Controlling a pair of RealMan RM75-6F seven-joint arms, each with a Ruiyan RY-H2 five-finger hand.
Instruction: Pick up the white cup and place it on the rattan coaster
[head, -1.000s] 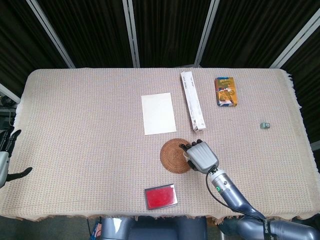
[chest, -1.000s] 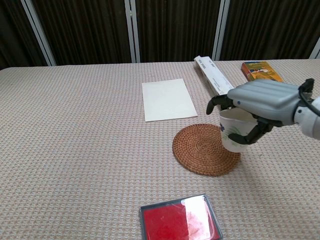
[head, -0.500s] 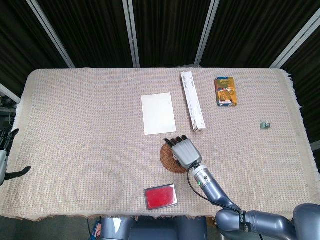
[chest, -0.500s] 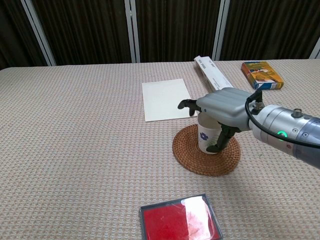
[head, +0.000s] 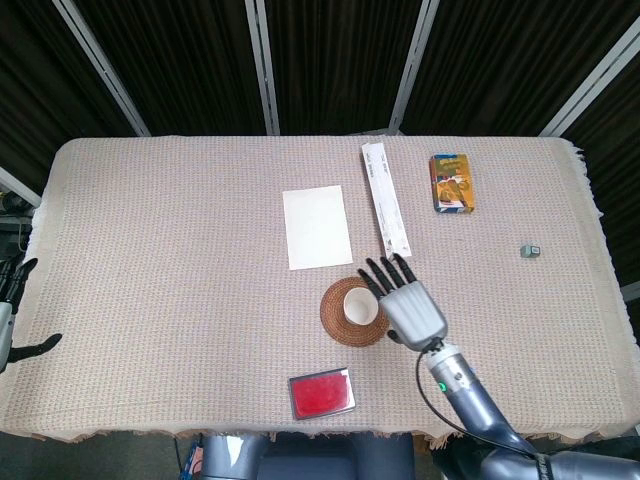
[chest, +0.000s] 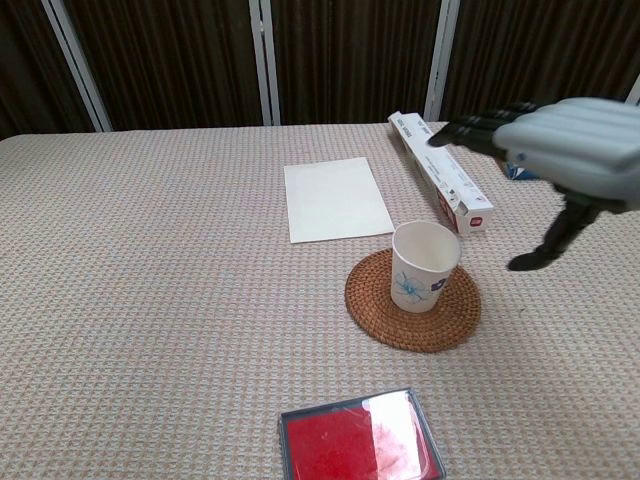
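The white cup (chest: 424, 264) with a blue flower print stands upright on the round rattan coaster (chest: 378, 303), also seen from above as cup (head: 358, 306) on coaster (head: 334, 316). My right hand (chest: 560, 160) hovers to the right of the cup and above it, fingers spread and holding nothing; in the head view the right hand (head: 408, 303) lies just right of the cup, apart from it. My left hand (head: 12, 315) is at the far left edge, off the table, fingers apart and empty.
A white sheet (head: 317, 226) lies behind the coaster. A long white box (head: 385, 200) runs back right of it, and an orange box (head: 451, 182) sits further right. A red tray (head: 320, 393) rests near the front edge. A small grey object (head: 529, 250) lies far right.
My right hand has let go of the cup, opened its fingers and lifted away to the right. The cup now stands free on the coaster.
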